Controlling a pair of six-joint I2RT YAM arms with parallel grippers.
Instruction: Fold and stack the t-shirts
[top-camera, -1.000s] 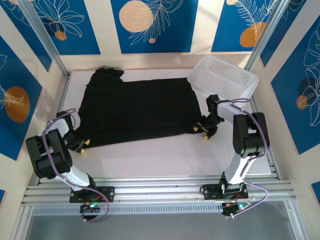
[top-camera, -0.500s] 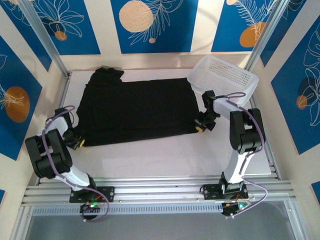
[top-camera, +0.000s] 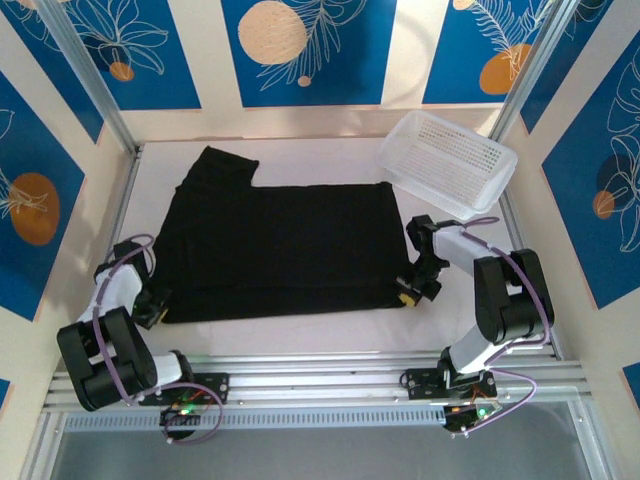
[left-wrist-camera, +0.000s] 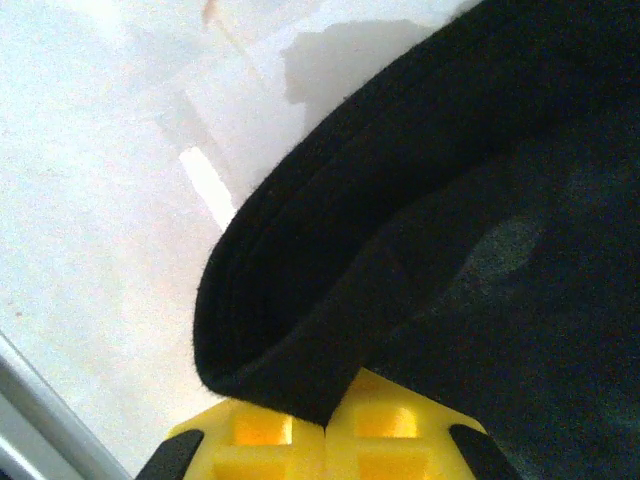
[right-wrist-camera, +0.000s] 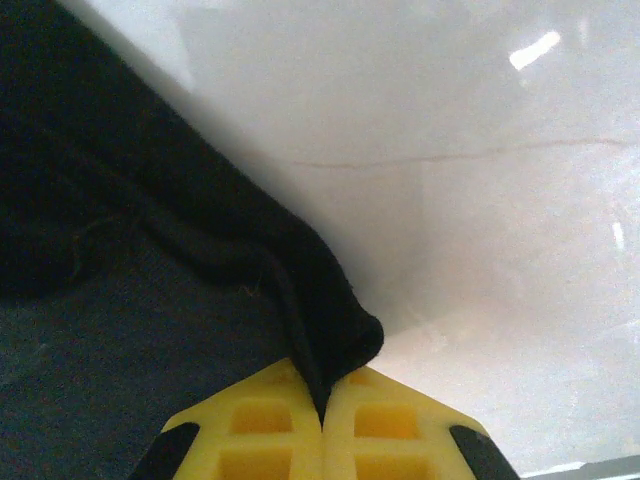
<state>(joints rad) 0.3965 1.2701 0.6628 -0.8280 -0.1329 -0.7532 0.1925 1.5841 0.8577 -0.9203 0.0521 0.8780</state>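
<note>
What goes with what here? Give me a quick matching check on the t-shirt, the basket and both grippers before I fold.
Things:
1. t-shirt
2. basket
3. left gripper
4. right gripper

Places or states:
A. shut on the t-shirt's near right corner
B. far right corner of the table
C. spread flat, plain black side up
D. shut on the t-shirt's near left corner

Pairs: 1-C, 2-B, 3-D, 4-A

A white perforated basket (top-camera: 447, 161) sits tilted at the white table's (top-camera: 330, 330) far right corner.
</note>
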